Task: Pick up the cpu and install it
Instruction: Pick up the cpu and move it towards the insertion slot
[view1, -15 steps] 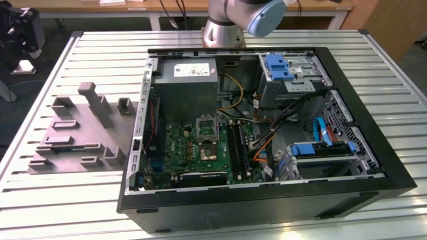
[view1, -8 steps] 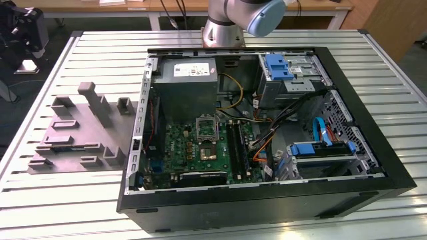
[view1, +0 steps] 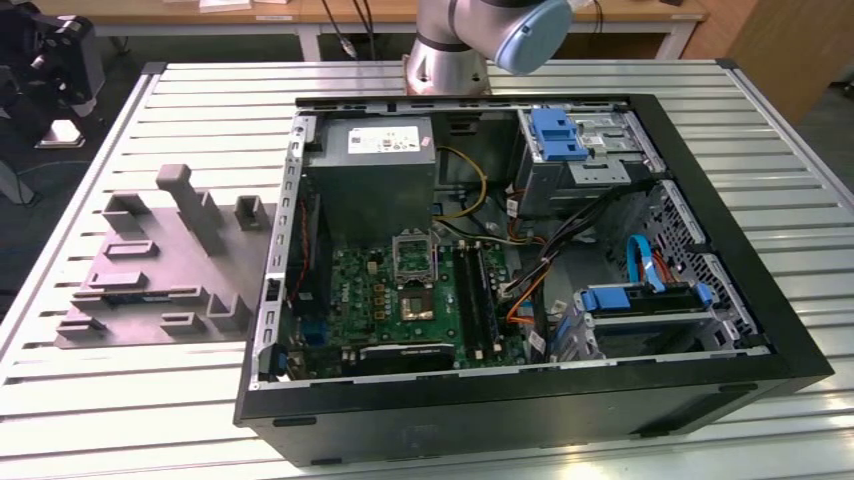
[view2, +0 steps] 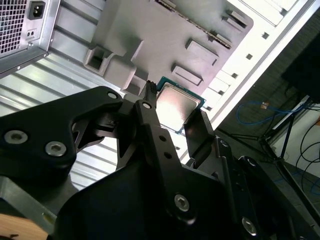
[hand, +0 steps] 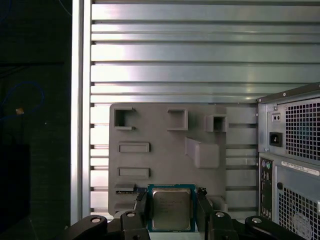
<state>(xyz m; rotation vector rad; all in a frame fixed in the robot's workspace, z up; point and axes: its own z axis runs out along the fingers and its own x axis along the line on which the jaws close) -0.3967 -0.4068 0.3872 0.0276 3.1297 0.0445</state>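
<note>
In the exterior view, an open computer case lies on its side on a slatted metal table. Its green circuit board faces up, with a metal-framed socket near the board's far edge. A grey plastic fixture lies flat on the table just beside the case, on the exterior view's left. The base of the arm stands at the far side of the table, behind the case.

In the second wrist view, the gripper has its two black fingers closed against opposite edges of the cpu. The chip is clamped between them (its pale metal face catches the light, and a thin greenish rim shows at one corner). It hangs above the grey plastic fixture, over the part nearest the table's edge. A corner of the case's back panel, with a power inlet, lies well apart from the chip.

In the first wrist view, the cpu again sits squarely between the fingers, one pad pressed to each side and its metal face towards the camera. Beneath it lies the edge of the fixture, whose pockets and raised blocks spread out beyond. The case's vented back panel stands beside the fixture, and the table's slats run past both.
</note>
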